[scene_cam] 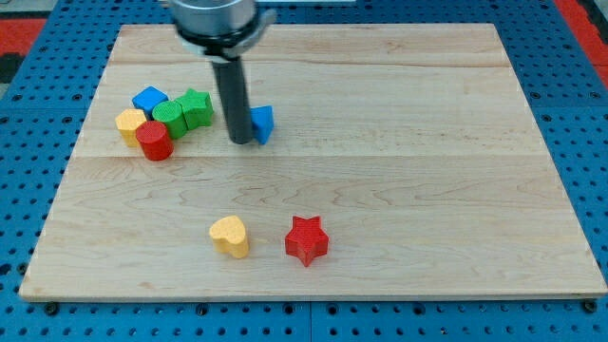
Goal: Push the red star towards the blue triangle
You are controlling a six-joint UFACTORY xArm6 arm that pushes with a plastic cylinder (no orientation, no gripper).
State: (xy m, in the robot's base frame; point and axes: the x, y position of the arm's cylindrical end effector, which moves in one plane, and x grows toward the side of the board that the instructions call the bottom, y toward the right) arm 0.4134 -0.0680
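Up top, middle-left of the bench: my tip sits right against the blue triangle, on its left side.
End effector: just a bare rod, so nothing that can clench or release, and it's holding nothing.
Red star: down near the view's bottom, well apart from the triangle.
Yellow heart: just left of the star.
Left cluster: blue cube, two green blocks, yellow block, red cylinder, all bunched together.

A robotics lab bench: a pale wooden board lies on a blue perforated mounting plate with red matting at the far corners.
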